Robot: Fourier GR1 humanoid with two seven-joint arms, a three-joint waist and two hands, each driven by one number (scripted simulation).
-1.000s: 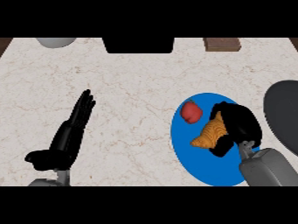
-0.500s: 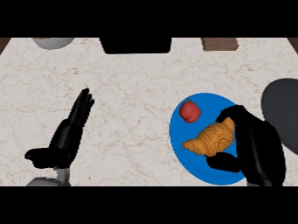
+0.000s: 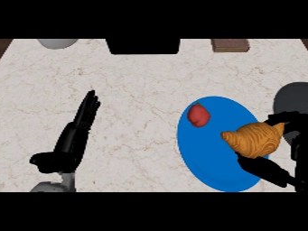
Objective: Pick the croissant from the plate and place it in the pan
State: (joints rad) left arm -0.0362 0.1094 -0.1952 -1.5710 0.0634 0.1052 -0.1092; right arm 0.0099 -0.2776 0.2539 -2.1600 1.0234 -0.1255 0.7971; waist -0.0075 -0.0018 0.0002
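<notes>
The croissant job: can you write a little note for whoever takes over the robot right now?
Left hand: open, fingers straight, resting on the marble counter's left side, holding nothing.
Right hand: curled round the golden-brown croissant, thumb below it, fingers at its right.
Croissant: over the right part of the round blue plate; whether it is lifted clear cannot be told.
Small red fruit: on the plate's upper left; leave it.
Dark grey pan: at the right edge, beyond the plate; nothing shows in it.
Done: croissant grasped.
Left: carry it right to the pan and release.
</notes>
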